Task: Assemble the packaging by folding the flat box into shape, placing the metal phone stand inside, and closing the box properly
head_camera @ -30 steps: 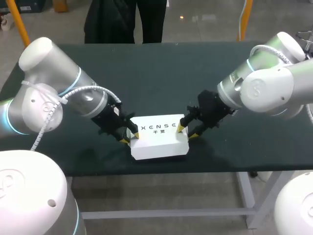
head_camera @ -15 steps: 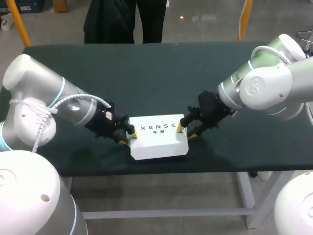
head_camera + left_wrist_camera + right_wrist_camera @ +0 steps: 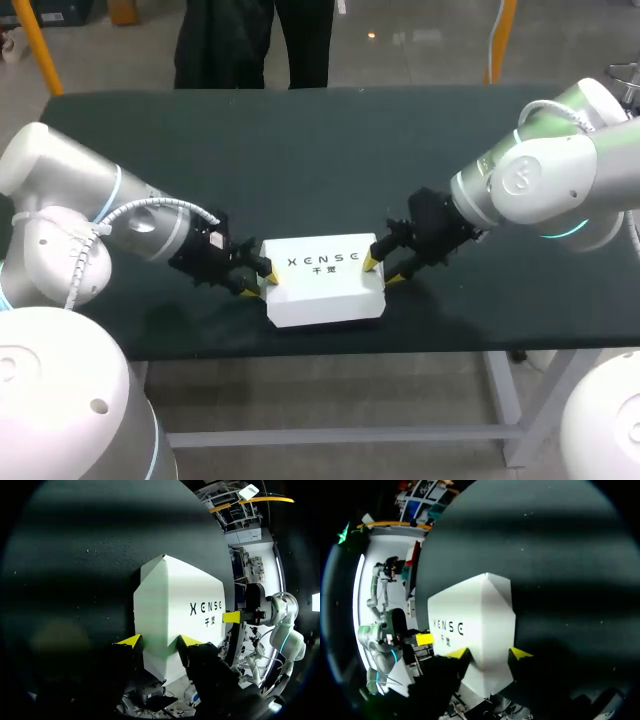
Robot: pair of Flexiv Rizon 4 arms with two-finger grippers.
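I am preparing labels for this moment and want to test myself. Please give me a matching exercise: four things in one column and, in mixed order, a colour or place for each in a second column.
Things:
1. packaging box
2. left tool
3. right tool
4. table

Colour or place:
a. dark green
b. at the box's end on the right arm's side
c. white
d. at the box's end on the left arm's side

Pairs: 1-c, 2-d, 3-b, 4-a

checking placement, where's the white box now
Head view: the white box lies near the front edge of the table, around the middle, the left gripper at its left end and the right gripper at its right end.
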